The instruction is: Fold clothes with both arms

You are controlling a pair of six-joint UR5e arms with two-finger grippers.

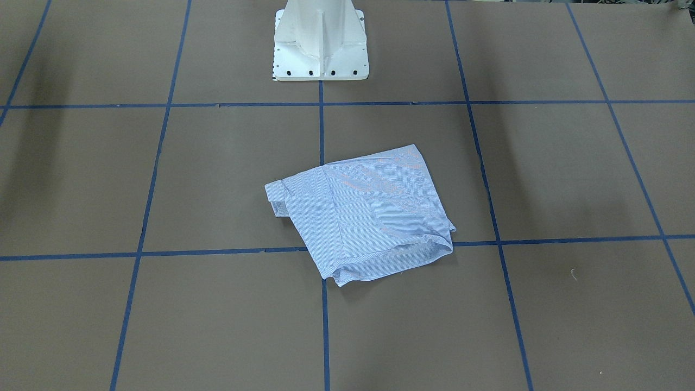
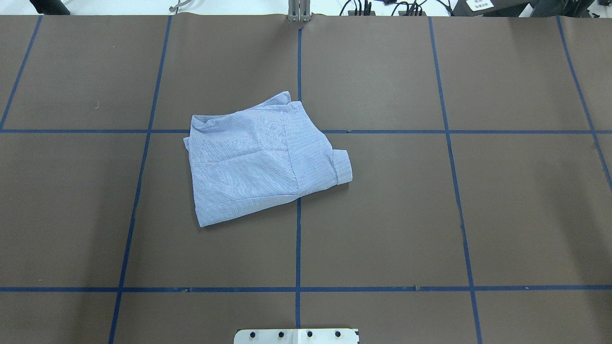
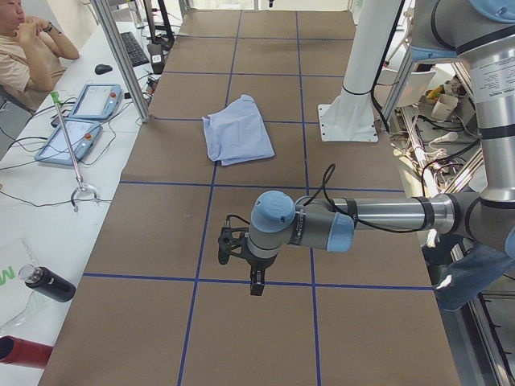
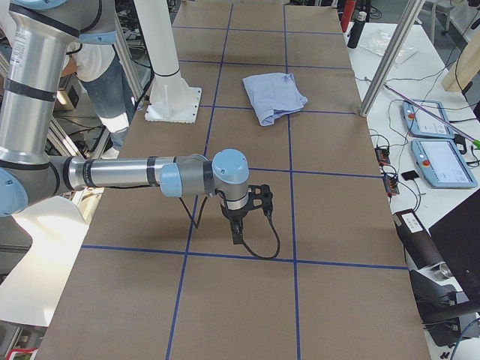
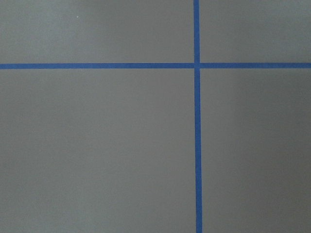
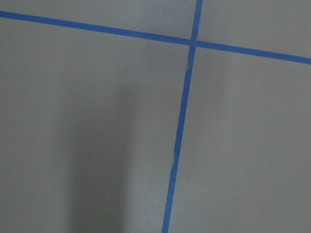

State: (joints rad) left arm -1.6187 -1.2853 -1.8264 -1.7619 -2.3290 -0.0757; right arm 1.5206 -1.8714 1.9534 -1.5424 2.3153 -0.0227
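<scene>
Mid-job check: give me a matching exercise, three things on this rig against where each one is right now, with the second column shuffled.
1. light blue striped folded shirt
2. white metal pedestal base
3. left arm's black claw

A. over bare brown table, apart from the shirt
B. standing at the robot's side of the table
C. covering a crossing of blue tape lines

Pairs: 1-C, 2-B, 3-A
</scene>
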